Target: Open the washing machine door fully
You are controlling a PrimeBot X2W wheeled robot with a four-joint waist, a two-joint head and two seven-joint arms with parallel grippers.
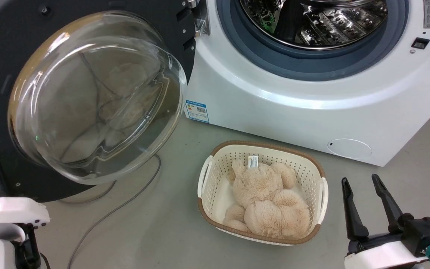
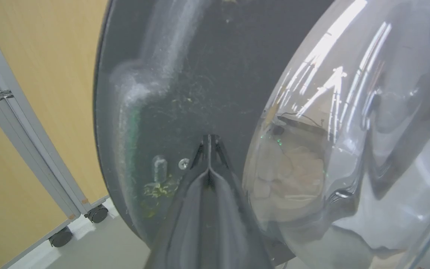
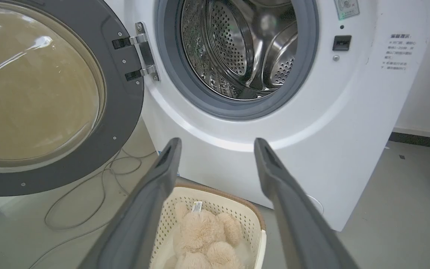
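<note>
Partition: a yellow panel on castors (image 2: 32, 149) stands beyond the door's outer edge, at 9 o'clock in the left wrist view. I can't tell how much room lies between them, so I'd end the swing gently.
Left claw (image 2: 208, 140): fingers pinched together with nothing between them. The tips sit at the black inner face of the door and look to be touching it beside a small screw. It is at 8 o'clock in the head view.
Washing machine door (image 1: 88, 97): swung well out to the left of the machine, glass bulge facing the room, at 10 o'clock from the basket. I'd judge it mostly open, with a last stretch of swing perhaps left.
Push: press with the closed tips on the flat black rim, not the slippery glass, and far from the hinge for leverage. Follow the arc slowly so the tips don't skid.
Cable (image 1: 125, 203): loops on the floor under the door and looks clear of the swing.
Hinge (image 1: 200, 22): at 12 o'clock, bracket exposed. Stop when it resists.
Basket (image 1: 321, 186): on the floor before the machine, holding a plush toy (image 1: 267, 201).
Right claw (image 1: 360, 179): fingers spread wide and empty, at 4 o'clock, well apart from the door.
</note>
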